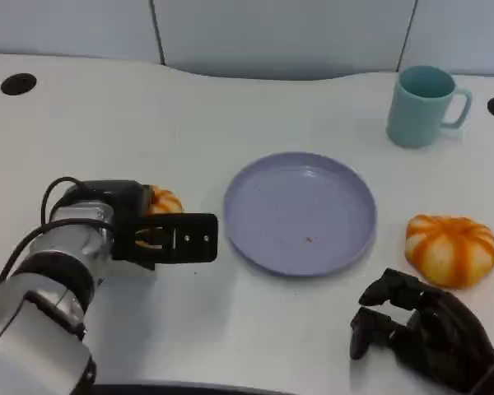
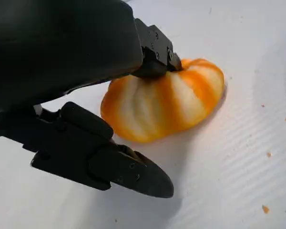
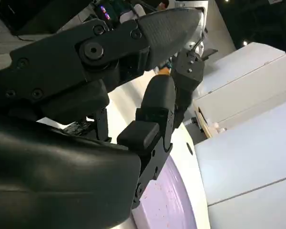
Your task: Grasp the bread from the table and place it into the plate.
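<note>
I've got the left hand (image 1: 160, 234) down on the table (image 1: 230, 107), just left of the plate (image 1: 300, 212), and it is working on a bread roll (image 1: 165, 200) there. From the left wrist camera the roll (image 2: 164, 100) sits flat on the table, with one of the fingers (image 2: 155, 50) pressing on its top and the thumb side low beside it, not quite closed in. So I can't call that a firm hold yet, and I can't tell for certain whether the hand is clamped on it or just touching.

The plate carries nothing but a few crumbs, so by my reading the placing step hasn't happened. What's left: close properly on the roll, lift, carry it right over the rim, and let go.

My right hand (image 1: 420, 329) rests below and right of the plate, fingers curled in, holding nothing. A second bread roll (image 1: 451, 248) lies just right of the plate, close above that hand but not touched. A blue mug (image 1: 424, 105) stands beyond the plate, up and to its right, well out of my path.
</note>
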